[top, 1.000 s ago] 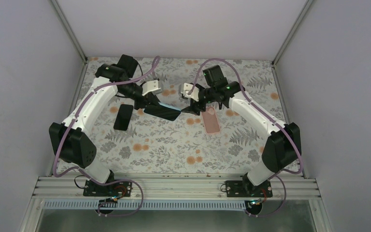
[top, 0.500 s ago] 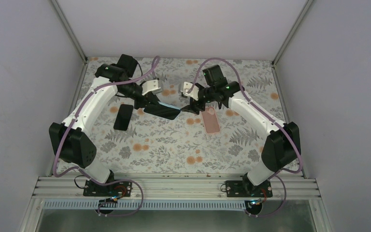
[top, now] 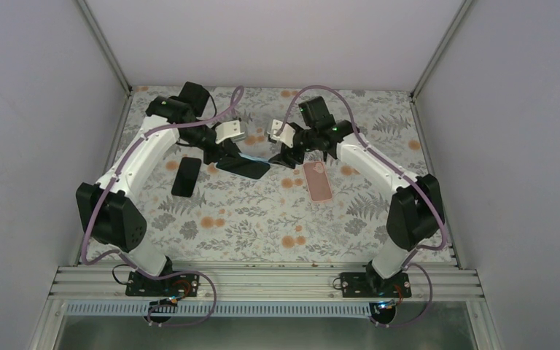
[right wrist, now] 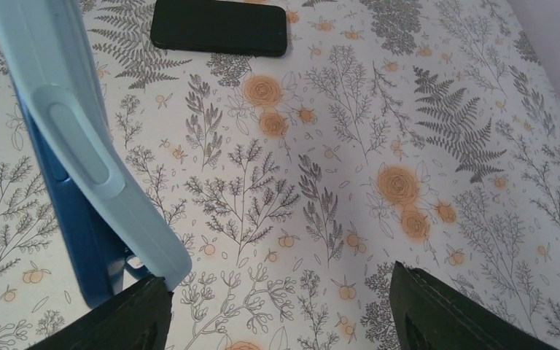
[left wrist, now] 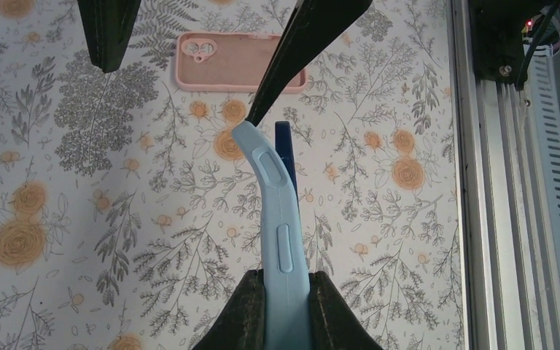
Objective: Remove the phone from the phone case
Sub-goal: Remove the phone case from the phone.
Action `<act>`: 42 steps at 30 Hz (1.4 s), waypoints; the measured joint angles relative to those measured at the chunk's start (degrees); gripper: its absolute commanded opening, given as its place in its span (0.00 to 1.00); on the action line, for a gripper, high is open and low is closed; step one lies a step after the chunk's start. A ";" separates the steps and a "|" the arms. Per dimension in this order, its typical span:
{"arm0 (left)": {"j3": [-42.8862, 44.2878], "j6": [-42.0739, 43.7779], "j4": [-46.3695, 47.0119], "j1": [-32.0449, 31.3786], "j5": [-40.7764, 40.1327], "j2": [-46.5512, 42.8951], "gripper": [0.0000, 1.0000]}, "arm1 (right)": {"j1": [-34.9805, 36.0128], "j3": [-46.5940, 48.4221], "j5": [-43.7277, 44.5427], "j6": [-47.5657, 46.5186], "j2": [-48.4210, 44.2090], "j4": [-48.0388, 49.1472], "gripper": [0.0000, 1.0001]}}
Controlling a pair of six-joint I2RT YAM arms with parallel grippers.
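— Where is the phone case (left wrist: 281,240) sitting right now?
— It is being held up off the floral table (top: 262,219), edge-on, between the two arms. The left gripper (left wrist: 286,310) is clamping its near end, with both fingers pressing on the pale blue sides.
— How is it looking?
— The case is pale blue and soft, and two long raised side buttons are showing. Its far end is curling away to one side. The dark blue phone (left wrist: 284,146) is peeking out straight beside that bend. Nearer the left gripper, the two are lying together.
— And the right gripper (right wrist: 281,306)?
— Its jaws are standing wide apart, gripping nothing. One dark fingertip (left wrist: 277,80) is touching the curled tip of the case, and the other is hanging well apart over bare table.
— Is anything else lying around?
— A pink case (left wrist: 237,62) is lying flat on the table beyond the bent end, with its camera cut-out showing. A black phone (right wrist: 219,27) is lying flat too, off to the left arm's side.
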 measured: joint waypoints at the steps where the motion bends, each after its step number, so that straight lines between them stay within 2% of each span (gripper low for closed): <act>1: 0.02 -0.02 0.02 0.00 -0.02 0.02 0.02 | 0.04 0.48 0.00 0.02 0.28 -0.50 0.77; 11: 1.66 -0.37 -3.82 -0.02 0.85 -0.02 0.02 | 4.20 8.44 -3.15 -1.27 4.57 -9.44 0.76; 17: 1.73 -1.97 -8.52 -0.09 -1.99 -0.68 0.02 | 6.49 10.12 -7.91 -1.53 8.81 -12.28 0.69; 19: 1.73 -2.54 -9.53 -0.20 -2.40 -0.90 0.02 | 6.80 10.14 -10.21 -1.44 9.90 -12.44 0.64; 22: 1.57 -3.61 -9.84 -0.31 -3.28 -1.79 0.02 | 6.45 10.29 -16.26 -1.99 11.74 -12.79 0.45; 24: 0.83 -4.52 -9.16 -0.44 -4.07 -3.19 0.02 | 5.97 11.58 -21.55 -3.89 13.49 -15.26 0.41; 27: -0.48 -5.38 -7.54 -0.55 -4.07 -5.53 0.02 | 4.85 15.54 -28.96 -9.60 16.59 -22.21 0.45; 31: -2.67 -6.82 -4.31 -0.37 -1.29 -7.76 0.02 | 3.06 19.15 -34.53 -16.94 18.60 -30.10 0.47; 36: -5.11 -8.72 -1.44 -0.42 1.81 -8.09 0.02 | 2.19 20.06 -35.71 -19.69 19.08 -34.67 0.47; 42: -7.06 -11.54 2.84 -1.97 0.81 -8.61 0.02 | 2.21 23.52 -35.43 -17.92 21.00 -36.35 0.49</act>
